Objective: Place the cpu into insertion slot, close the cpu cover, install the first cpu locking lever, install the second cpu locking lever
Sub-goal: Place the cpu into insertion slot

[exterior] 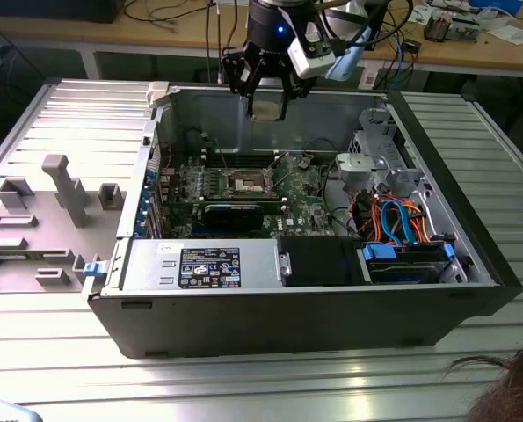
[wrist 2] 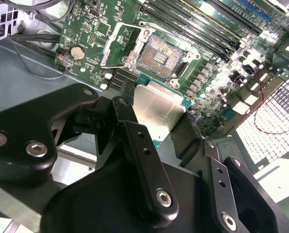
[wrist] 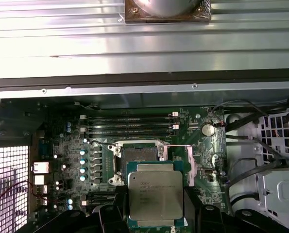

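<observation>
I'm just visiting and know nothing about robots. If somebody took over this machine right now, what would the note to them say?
The gripper is shut on the cpu, holding it flat above the open computer case.
The insertion slot is empty, on the green motherboard.
The cpu cover is swung open beside the slot.
Done: the cpu is in the grip, over the board.
Left: cpu not yet seated, cover not closed, neither locking step done.

Print on the cpu [wrist: 155, 194] and black label [exterior: 210, 267] is unreadable
</observation>
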Controlling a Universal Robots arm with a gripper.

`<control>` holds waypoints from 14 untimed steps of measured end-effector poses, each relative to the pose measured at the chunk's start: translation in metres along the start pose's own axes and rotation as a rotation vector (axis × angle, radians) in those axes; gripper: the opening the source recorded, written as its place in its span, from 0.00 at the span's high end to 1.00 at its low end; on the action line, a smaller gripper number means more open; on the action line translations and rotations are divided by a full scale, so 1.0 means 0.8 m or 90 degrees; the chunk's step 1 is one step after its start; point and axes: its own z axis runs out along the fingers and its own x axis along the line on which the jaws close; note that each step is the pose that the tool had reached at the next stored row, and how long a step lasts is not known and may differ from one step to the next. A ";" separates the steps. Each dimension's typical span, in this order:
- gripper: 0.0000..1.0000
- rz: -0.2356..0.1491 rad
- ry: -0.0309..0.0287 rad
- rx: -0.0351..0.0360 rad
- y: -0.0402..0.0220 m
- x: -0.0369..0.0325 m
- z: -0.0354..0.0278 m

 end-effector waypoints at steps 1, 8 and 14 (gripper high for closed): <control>0.45 0.000 0.0000 0.0000 0.0000 0.0000 0.0004; 0.45 0.000 0.0000 0.0000 -0.0001 0.0000 0.0016; 0.45 0.000 0.0000 0.0000 -0.0003 -0.0001 0.0034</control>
